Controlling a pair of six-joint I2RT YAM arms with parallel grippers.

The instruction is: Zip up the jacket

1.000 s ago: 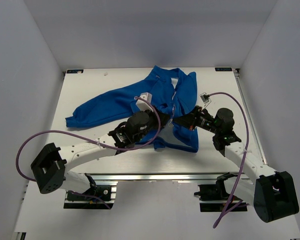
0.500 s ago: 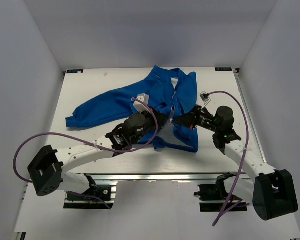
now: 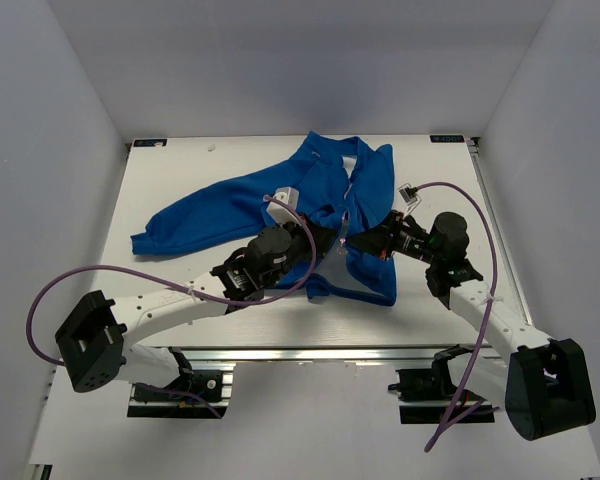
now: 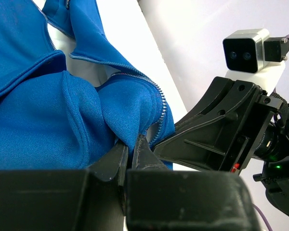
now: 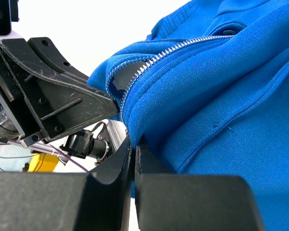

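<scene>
Bright blue soft jacket (image 3: pixel 315 190) | silver zipper edges (image 5: pixel 156 58) at 6 o'clock are clamped by left jaws, right jaws | likely for alignment

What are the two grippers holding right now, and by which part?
Both pinch the jacket: the left gripper and right gripper each grip a front edge beside the zipper.

The small dark labels (image 3: pixel 148 143) at the table's (image 3: pixel 170 170) far corners are too small to read
</scene>
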